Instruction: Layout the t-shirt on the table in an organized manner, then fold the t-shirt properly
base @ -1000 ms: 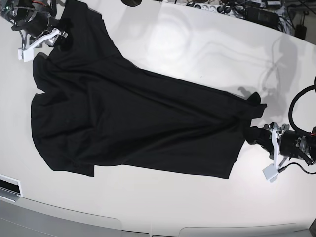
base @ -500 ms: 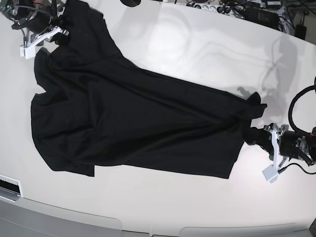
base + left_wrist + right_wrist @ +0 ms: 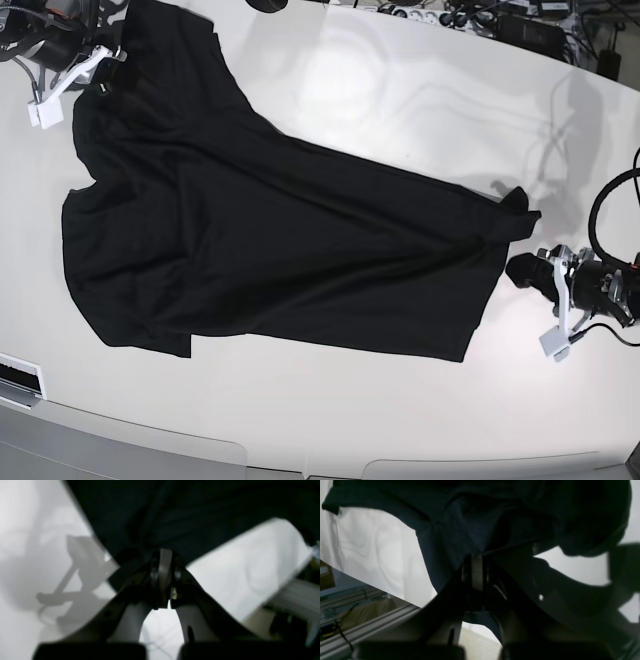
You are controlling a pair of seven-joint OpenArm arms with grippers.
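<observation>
- Your t-shirt (image 3: 270,240) lies across the white desk (image 3: 400,100), stretched in a long diagonal from the far corner on the base view's left down to the near edge on its right. It is drawn out more than spread square, which I judge to be the layout step in hand, with folding not yet begun.
- The cloth is plain black, soft and matte. Shallow creases run along the line between the two grippers, and a doubled-over flap sits at the lower left of the body. That points to tension along the diagonal and slack across it.
- Your right gripper (image 3: 100,62) is at the far left corner in the base view. In its wrist view the fingers (image 3: 477,572) are clenched on a bunched fold of the shirt, with a hem edge curving away beside them.
- Your left gripper (image 3: 540,275) is at the opposite end. Its fingers (image 3: 163,575) are pressed together with nothing between their tips, and a small peak of fabric rises just beside them.
- Holding opposite ends would let you pull the body flat. I judge the next move calls for an even, gentle spread, since soft jersey can slip or bunch.
- The desk is smooth and glossy with a rounded edge. It shows arm shadows and pale reflections, so the cloth should slide easily on it.
</observation>
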